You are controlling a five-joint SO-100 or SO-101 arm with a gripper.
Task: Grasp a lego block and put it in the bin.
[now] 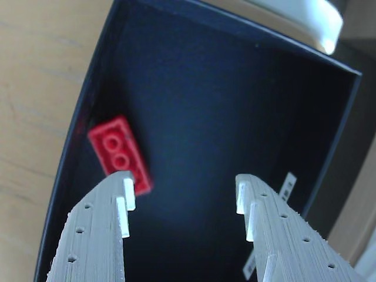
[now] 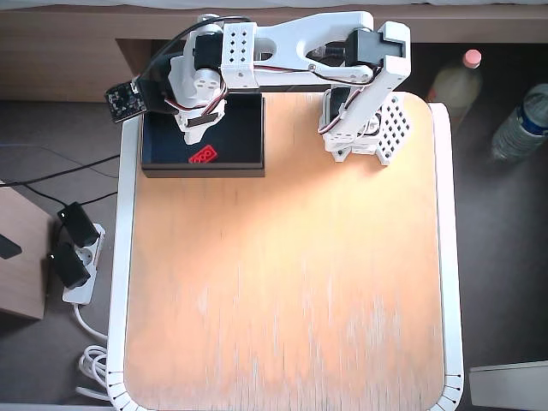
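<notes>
Wrist view: the gripper [image 1: 185, 202] hangs over the bin [image 1: 346, 135], its two white fingers spread well apart with nothing between them. The lego block [image 1: 120, 154] lies flat on the dark floor of the bin, studs down, close to the left wall as this view shows it. Its lower end sits just at the tip of the left finger [image 1: 125, 202], outside the gap between the fingers; contact cannot be confirmed. A small white label strip [image 1: 288, 186] shows on the right rim of the bin. Overhead view: the bin [image 2: 163, 147] stands at the far left corner of the wooden table [image 2: 282, 282], beside the arm's base [image 2: 364, 128]. The arm reaches leftward over the bin, and the gripper [image 2: 195, 128] is poised above its interior. The lego block [image 2: 203, 155] rests inside the bin, near the front wall, just below the gripper in this view and clear of it. A power strip [image 2: 73, 257] lies on the floor to the left of the table.
</notes>
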